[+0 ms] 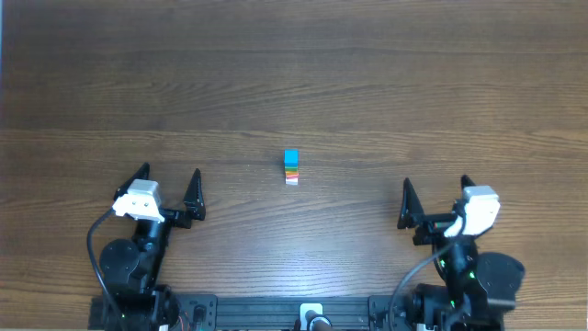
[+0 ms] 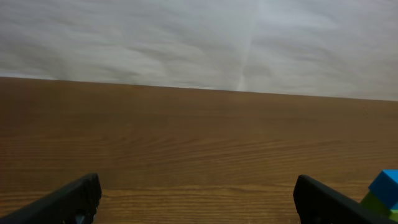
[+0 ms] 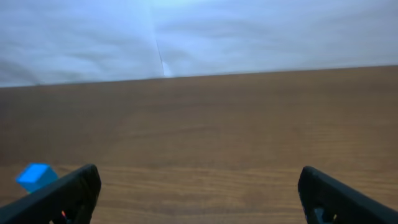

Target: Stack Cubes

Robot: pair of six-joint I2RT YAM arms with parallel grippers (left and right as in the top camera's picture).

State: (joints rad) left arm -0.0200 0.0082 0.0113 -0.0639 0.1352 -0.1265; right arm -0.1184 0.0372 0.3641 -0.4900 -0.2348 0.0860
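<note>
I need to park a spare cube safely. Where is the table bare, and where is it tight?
The table is bare everywhere beyond the cube stack, away from the arms. Open gaps also lie between the stack and the left gripper, and between it and the right gripper. It is crowded only at the arm bases.

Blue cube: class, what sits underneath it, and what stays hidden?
The blue cube tops the stack. Directly under it is a green cube, then an orange cube and a red cube. Only their side faces show; their tops are covered.
</note>
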